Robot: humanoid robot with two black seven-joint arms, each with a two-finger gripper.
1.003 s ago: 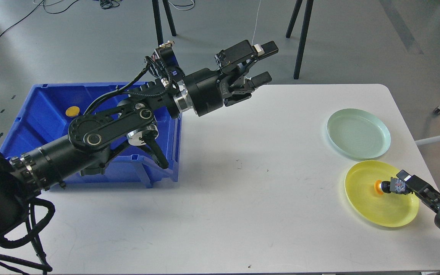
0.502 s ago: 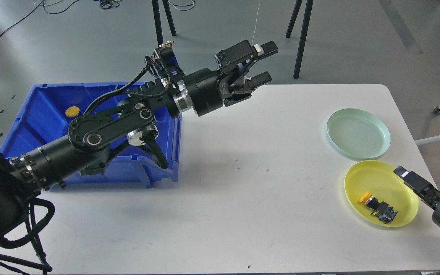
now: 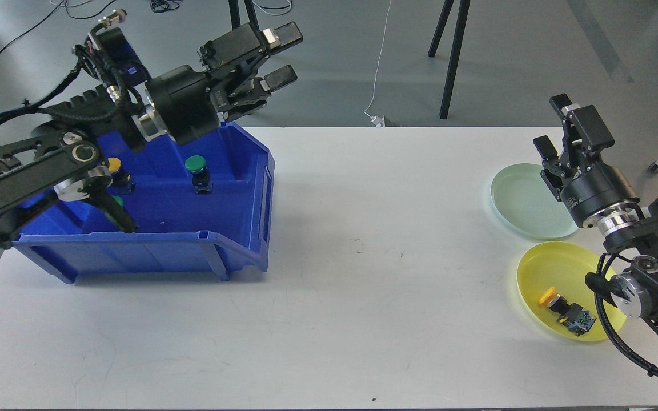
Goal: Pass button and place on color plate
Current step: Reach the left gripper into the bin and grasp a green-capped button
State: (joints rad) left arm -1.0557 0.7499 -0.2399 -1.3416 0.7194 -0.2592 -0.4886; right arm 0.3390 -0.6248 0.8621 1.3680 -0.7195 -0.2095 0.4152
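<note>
Button (image 3: 566, 309), yellow-capped, lies in the yellow plate (image 3: 540, 268), well below the right gripper (image 3: 552, 125), which hangs spread and empty over the green plate (image 3: 520, 200). Left gripper (image 3: 280, 54), spread too, hovers above the blue bin (image 3: 192, 251) holding a green button (image 3: 197, 171) and another yellow one (image 3: 115, 168).

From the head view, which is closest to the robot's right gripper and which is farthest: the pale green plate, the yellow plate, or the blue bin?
Measured from the right gripper:
1. Pale green plate: just below it, at the table's right side.
2. Yellow plate: further toward the robot, holding a yellow-capped button.
3. Blue bin: far across the table on the left.
</note>
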